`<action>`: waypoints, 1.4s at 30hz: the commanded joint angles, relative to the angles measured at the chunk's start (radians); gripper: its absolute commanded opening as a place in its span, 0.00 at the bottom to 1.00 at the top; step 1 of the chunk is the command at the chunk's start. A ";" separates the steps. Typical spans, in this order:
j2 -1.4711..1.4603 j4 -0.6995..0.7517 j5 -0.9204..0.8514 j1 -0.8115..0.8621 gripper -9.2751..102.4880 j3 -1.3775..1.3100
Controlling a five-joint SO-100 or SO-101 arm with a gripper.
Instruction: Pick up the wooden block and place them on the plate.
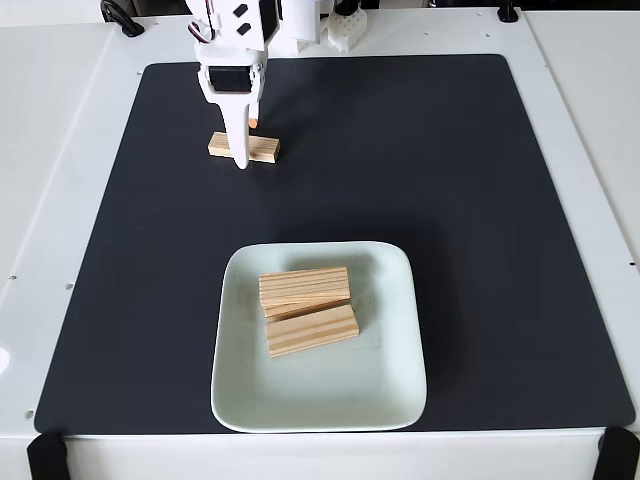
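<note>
The last wooden block is being reached for, far up and left of the plate. It is being straddled by the gripper, but whether it is being squeezed cannot be told. It is next to be lifted and carried over. The stacked blocks on the plate are leaving little room.

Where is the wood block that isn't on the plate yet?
In the fixed view, the lone wooden block lies on the black mat, upper left, under the gripper.
</note>
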 commanded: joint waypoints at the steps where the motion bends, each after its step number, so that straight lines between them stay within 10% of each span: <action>1: -0.006 -0.002 0.005 -0.008 0.39 -0.043; 24: -0.153 0.006 0.052 -0.012 0.37 -0.206; 42: -0.153 -0.003 0.052 -0.026 0.08 -0.193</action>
